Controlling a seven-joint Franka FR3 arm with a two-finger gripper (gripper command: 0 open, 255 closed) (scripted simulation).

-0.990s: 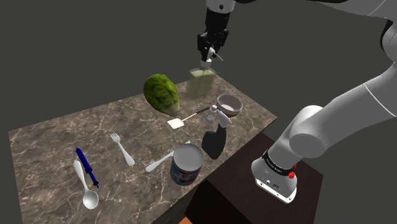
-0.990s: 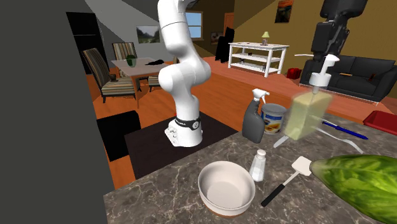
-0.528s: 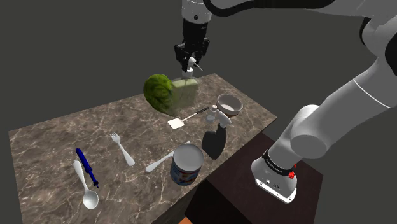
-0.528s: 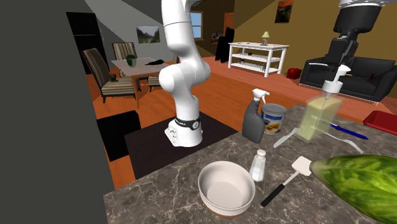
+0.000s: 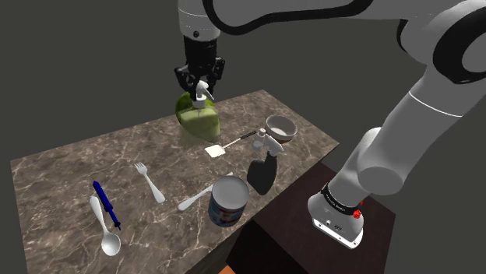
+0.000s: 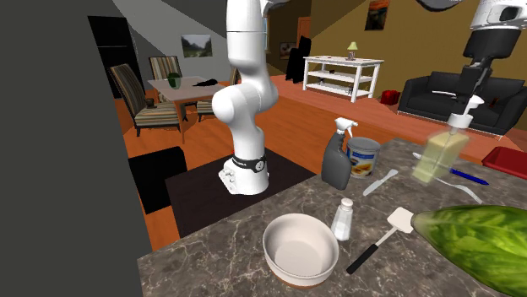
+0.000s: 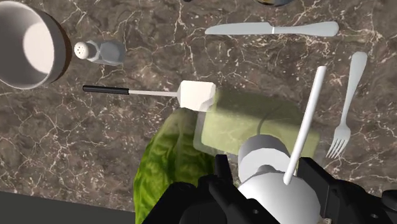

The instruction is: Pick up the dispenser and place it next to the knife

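Mid-carry: the gripper (image 5: 200, 84) is clamped on the pump head of the pale green dispenser (image 5: 201, 121), aloft at the shoulder view's upper centre; next, I reckon, it must swing down beside the knife (image 5: 195, 201) at lower centre.

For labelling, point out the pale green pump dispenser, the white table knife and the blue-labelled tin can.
Pale green pump dispenser (image 6: 437, 159): second exterior view, its body.
White table knife (image 7: 271, 28): wrist view, mid-length.
Blue-labelled tin can (image 5: 229, 191): shoulder view, its lid.
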